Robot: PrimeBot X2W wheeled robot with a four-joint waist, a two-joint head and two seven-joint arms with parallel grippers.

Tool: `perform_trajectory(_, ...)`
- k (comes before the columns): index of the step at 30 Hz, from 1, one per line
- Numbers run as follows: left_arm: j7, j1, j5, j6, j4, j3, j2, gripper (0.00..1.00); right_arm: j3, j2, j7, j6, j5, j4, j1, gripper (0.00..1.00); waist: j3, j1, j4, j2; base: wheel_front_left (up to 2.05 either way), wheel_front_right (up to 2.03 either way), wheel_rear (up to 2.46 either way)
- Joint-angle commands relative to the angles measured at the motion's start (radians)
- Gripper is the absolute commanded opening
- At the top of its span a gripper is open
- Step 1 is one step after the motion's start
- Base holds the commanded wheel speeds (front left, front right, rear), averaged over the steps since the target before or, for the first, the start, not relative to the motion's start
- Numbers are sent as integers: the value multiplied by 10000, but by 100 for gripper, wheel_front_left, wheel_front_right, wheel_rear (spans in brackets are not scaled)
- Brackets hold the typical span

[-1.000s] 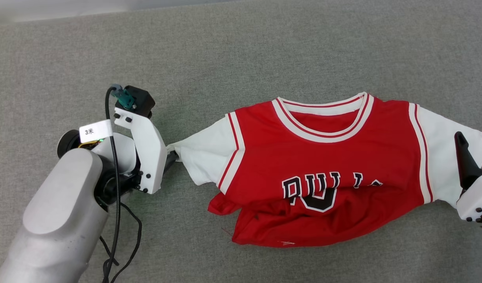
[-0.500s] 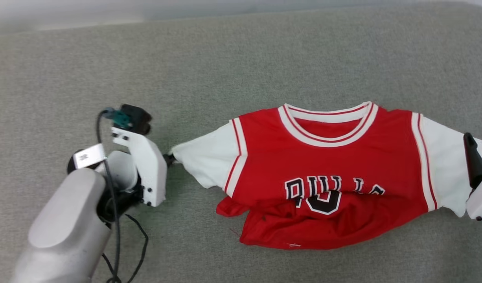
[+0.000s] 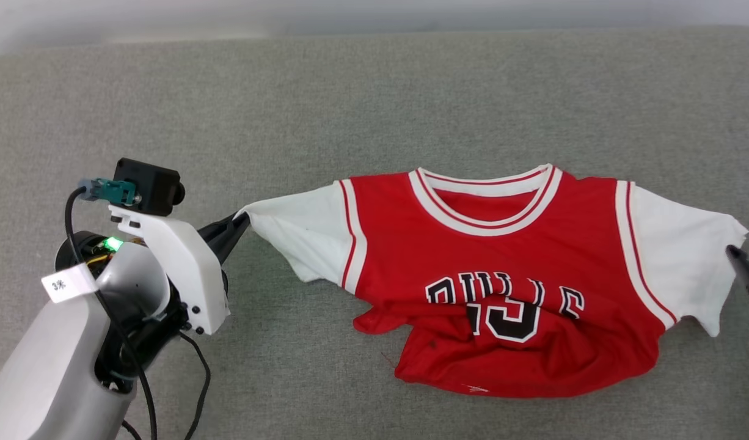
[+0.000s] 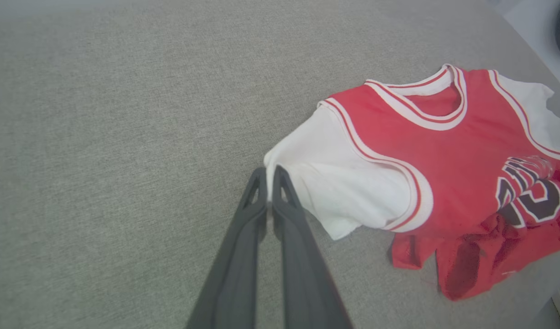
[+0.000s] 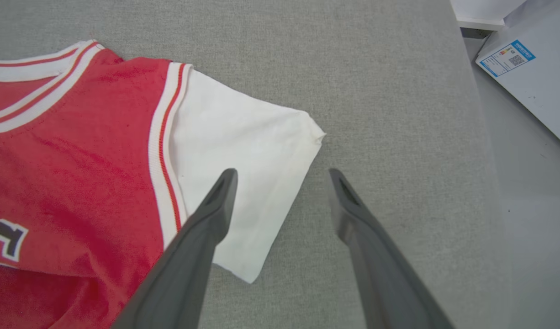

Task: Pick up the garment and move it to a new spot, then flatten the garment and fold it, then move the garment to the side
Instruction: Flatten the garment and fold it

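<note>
Grey cloth table (image 3: 374, 91); pale forearm (image 3: 57, 360) angled in from lower left, left claw (image 4: 269, 176) pinching the garment (image 3: 503, 244) by one white sleeve tip. Garment lies mid-table. The right claw (image 5: 282, 178) is spread over the opposite sleeve's edge. Lettering half-hidden in the bunched hem.

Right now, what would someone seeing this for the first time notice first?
The red jersey with white sleeves and black lettering lies right of the middle of the grey cloth surface, its hem bunched up. The left pincer is shut on the tip of one white sleeve, while the right pincer stands open at the edge of the other sleeve.
</note>
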Motion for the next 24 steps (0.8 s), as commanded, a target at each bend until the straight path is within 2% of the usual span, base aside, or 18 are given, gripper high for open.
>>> perform_trajectory(1, 37, 143, -58, 74, -239, 45, 49, 0, 28, -133, 204, -14, 107, 87, -236, 100, 197, 0, 128, 0, 0, 0, 0)
perform_trajectory(5, 157, 610, 19, 363, -1500, 67, 221, 0, -23, -781, 1188, -14, 262, 751, -1091, 100, 639, 0, 365, 0, 0, 0, 0)
perform_trajectory(10, 227, 917, 117, 568, -2539, 61, 328, 0, 94, -1422, 1362, -13, 134, 1912, -1938, 100, 1060, 0, 689, 0, 0, 0, 0)
perform_trajectory(16, 257, 957, 195, 633, -3068, 6, 369, 0, 392, -1671, 1174, -14, -73, 3154, -2468, 100, 1382, 0, 976, 0, 0, 0, 0)
perform_trajectory(23, 189, 885, 216, 655, -3038, -64, 310, 0, 1114, -1337, 1147, 6, 326, 4237, -2181, 100, 1497, 0, 1128, 0, 0, 0, 0)
perform_trajectory(24, 178, 888, 215, 655, -3008, -66, 308, 0, 1237, -1285, 1181, 7, 384, 4345, -2082, 58, 1486, 0, 1128, 0, 0, 0, 0)
